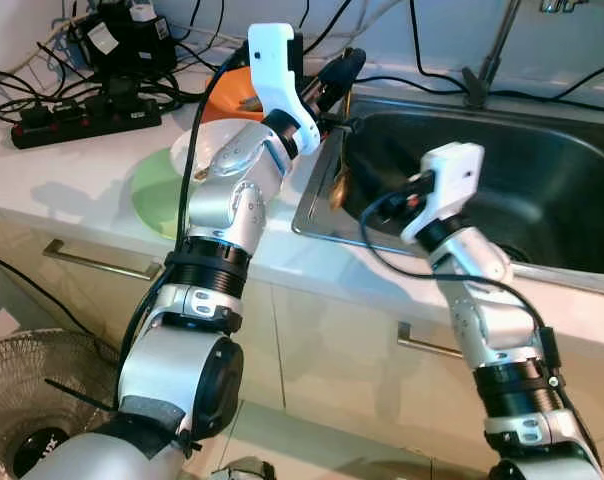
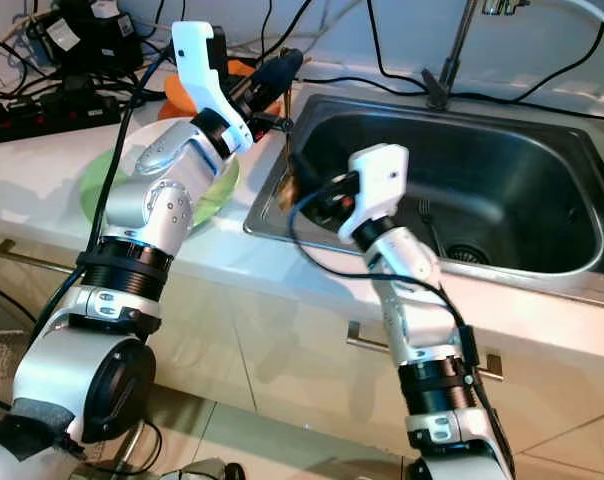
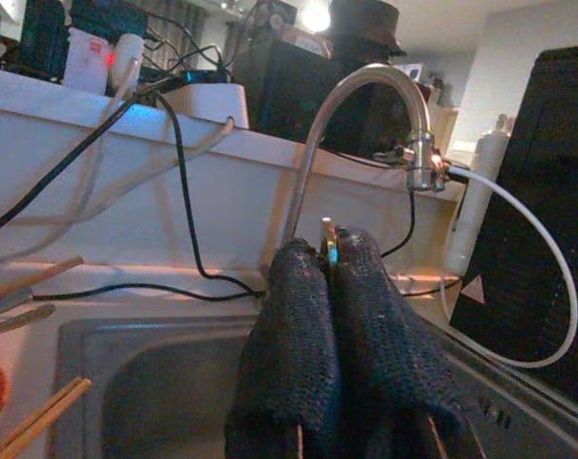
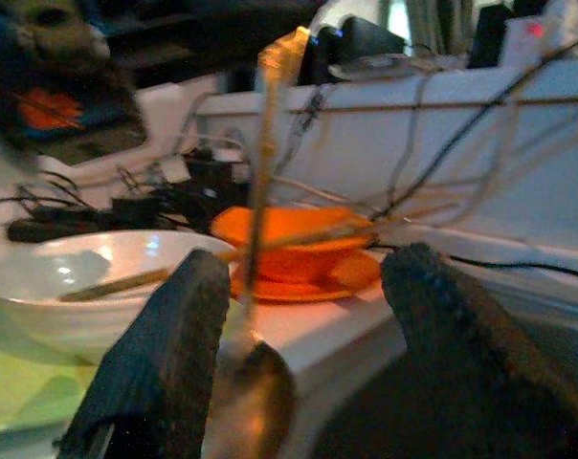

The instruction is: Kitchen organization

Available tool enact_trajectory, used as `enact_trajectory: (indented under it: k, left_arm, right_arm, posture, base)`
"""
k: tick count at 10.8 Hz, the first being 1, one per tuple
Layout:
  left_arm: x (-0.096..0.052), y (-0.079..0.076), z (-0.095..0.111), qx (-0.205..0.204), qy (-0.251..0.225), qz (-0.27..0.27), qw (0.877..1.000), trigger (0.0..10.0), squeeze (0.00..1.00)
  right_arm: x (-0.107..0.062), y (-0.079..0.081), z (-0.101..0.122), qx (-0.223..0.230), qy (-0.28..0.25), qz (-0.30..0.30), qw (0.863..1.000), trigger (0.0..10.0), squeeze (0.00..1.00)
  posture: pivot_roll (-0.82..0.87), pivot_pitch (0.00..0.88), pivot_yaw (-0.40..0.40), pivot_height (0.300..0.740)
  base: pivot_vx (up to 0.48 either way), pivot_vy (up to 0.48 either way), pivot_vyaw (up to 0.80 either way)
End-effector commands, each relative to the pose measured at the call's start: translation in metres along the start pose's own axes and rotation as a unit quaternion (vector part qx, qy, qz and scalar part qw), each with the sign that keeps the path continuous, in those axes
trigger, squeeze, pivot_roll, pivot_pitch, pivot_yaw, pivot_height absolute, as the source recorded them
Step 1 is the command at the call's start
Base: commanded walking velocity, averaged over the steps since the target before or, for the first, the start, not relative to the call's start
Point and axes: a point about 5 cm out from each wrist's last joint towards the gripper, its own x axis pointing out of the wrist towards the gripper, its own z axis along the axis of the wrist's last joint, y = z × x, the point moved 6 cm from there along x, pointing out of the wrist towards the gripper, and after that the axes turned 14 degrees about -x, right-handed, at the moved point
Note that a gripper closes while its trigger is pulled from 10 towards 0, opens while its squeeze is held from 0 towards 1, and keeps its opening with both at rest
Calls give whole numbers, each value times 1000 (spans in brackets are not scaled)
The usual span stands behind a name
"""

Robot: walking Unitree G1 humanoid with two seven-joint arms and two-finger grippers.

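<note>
Left gripper (image 3: 329,251): clenched on what I take for a slim metal spoon (image 4: 260,373), hung over the steel sink (image 2: 542,190) edge for release | right gripper (image 4: 303,368): spread beside spoon | white bowl (image 4: 88,282), orange bowl (image 4: 294,244) wait on counter.

Counted items were as follows: one stainless steel sink basin (image 2: 542,215); one curved chrome faucet (image 3: 366,115); one white ceramic bowl (image 4: 88,277); one orange plastic bowl (image 4: 299,244); one round green plate (image 1: 157,190); one black power strip (image 1: 82,122); one fork (image 2: 429,222).
</note>
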Motion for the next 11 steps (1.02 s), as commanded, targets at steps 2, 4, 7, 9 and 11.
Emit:
enact_trajectory:
  k: [2,4,7,9,11]
  left_arm:
    - [1,-4,-13,-8,22,-11,1000,10000,0]
    - [1,-10,-19,-9,34,-25,999,10000,0]
    - [1,-19,-27,-14,48,-41,998,10000,0]
    - [1,-22,-28,-16,50,-48,997,10000,0]
    - [1,-25,-25,-22,47,-55,997,10000,0]
  right_arm:
    - [2,10,4,6,-4,17,1000,10000,0]
    - [4,14,2,8,-1,15,1000,10000,0]
    - [8,14,-5,3,15,0,1000,10000,0]
    - [10,11,-13,-1,32,-15,999,10000,0]
    - [11,8,-23,-12,56,-27,998,10000,0]
  posture:
    - [-31,0,57,740]
    - [-30,0,58,740]
    - [-24,0,55,740]
    - [-20,0,53,740]
    - [-15,0,51,740]
  base:
    - [0,0,0]
    - [0,0,0]
    - [0,0,0]
    - [0,0,0]
    - [0,0,0]
